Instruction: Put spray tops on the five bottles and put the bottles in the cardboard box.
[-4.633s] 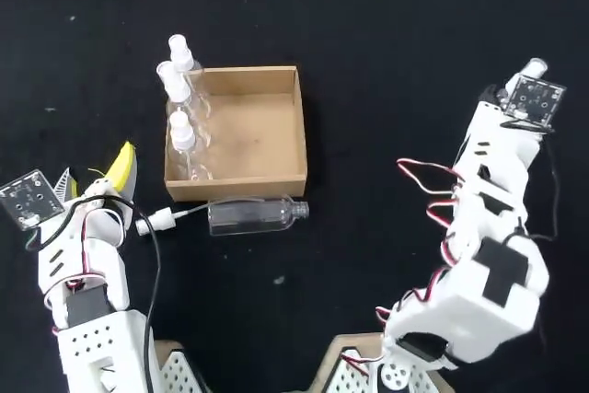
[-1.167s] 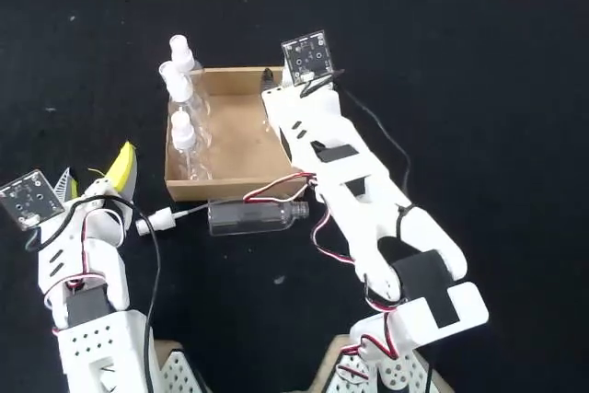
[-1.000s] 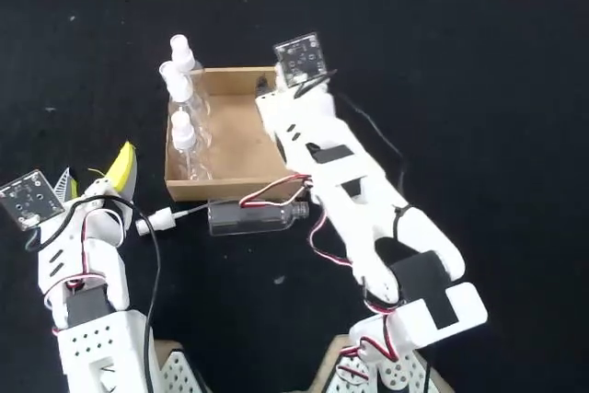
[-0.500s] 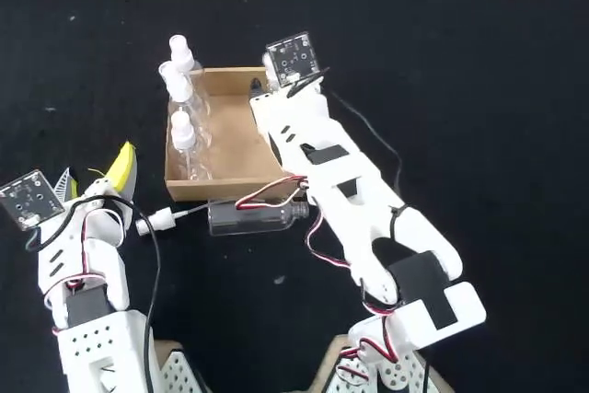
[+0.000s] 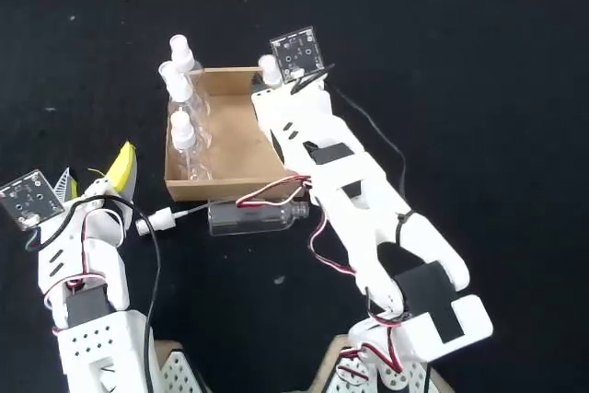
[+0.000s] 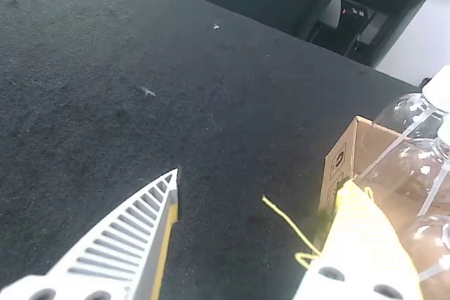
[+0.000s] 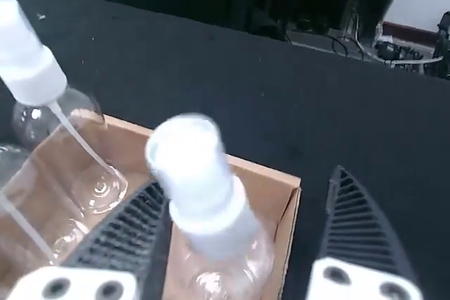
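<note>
The cardboard box point(image 5: 241, 140) holds three capped bottles point(image 5: 184, 135) along its left wall. A fourth bottle with a white spray top point(image 7: 200, 194) stands upright in the box's far right corner point(image 5: 269, 69). My right gripper point(image 7: 249, 180) is open around it, one finger close beside the bottle and the other well apart. A bare clear bottle point(image 5: 253, 216) lies on the table in front of the box, and a loose spray top point(image 5: 158, 221) lies at its left end. My left gripper point(image 5: 97, 161) stands open with nothing in it, left of the box.
The table is covered by a black cloth point(image 5: 442, 89). The right arm point(image 5: 350, 190) stretches across the box's right wall and over the neck of the lying bottle. In the left wrist view the box's corner point(image 6: 337, 166) and the capped bottles point(image 6: 415, 114) are close by.
The right arm swung from the table's far right to the box's far right corner. The bottle's white top now shows beside its wrist. The left arm kept still.
</note>
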`<action>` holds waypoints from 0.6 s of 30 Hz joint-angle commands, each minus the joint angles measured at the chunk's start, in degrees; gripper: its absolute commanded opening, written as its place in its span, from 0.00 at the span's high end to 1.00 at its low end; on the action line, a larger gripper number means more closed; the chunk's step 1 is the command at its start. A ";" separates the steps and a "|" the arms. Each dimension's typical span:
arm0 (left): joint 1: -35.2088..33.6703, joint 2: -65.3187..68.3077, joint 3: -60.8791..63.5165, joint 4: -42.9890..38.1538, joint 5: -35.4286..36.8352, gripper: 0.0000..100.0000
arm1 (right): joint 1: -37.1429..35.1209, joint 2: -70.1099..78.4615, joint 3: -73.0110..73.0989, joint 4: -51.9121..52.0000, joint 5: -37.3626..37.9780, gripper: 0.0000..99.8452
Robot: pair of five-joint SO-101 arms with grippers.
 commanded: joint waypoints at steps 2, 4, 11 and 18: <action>0.40 -0.79 1.36 0.26 -0.09 0.76 | -0.44 -3.74 -5.49 3.96 -0.97 0.71; 0.40 -0.79 1.36 0.26 -0.09 0.76 | -0.44 -5.14 -6.29 5.80 -1.05 0.71; 0.40 -0.79 1.36 0.26 -0.09 0.76 | -0.26 -15.43 -6.37 17.67 -1.05 0.71; 0.40 -0.79 1.36 0.26 -0.09 0.76 | 0.18 -24.48 -6.55 36.13 -1.05 0.76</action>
